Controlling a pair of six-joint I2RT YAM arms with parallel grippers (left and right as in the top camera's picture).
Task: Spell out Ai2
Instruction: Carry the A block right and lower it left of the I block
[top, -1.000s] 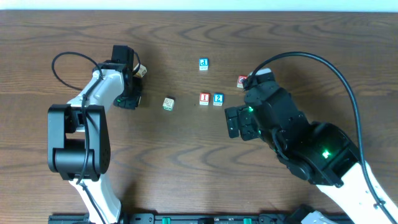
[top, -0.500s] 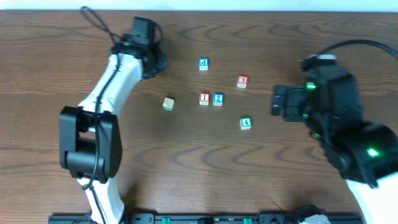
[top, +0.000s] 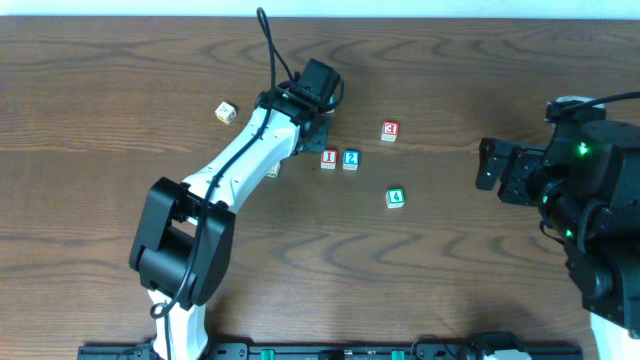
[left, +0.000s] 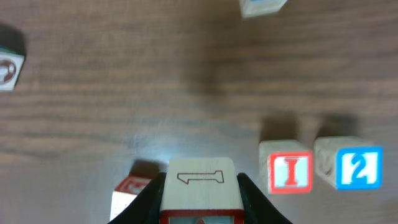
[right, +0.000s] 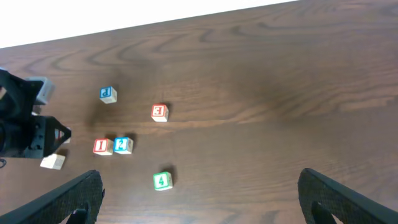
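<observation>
Sam: Left gripper (left: 200, 200) has swung over to the middle, and the right gripper (top: 500, 170) has pulled back to its side.
Ana: What is the left one holding?
Sam: It pinches the A cube (left: 200, 179), I think. I see a red edge but no letter. It hangs just left of the I cube (left: 289, 173), which sits beside the 2 cube (left: 359, 168).
Ana: And the right one?
Sam: Spread wide, holding nothing.
Ana: What could go wrong?
Sam: Coming down too close could bump the I and make the row crooked. Or the A could land face down.
</observation>
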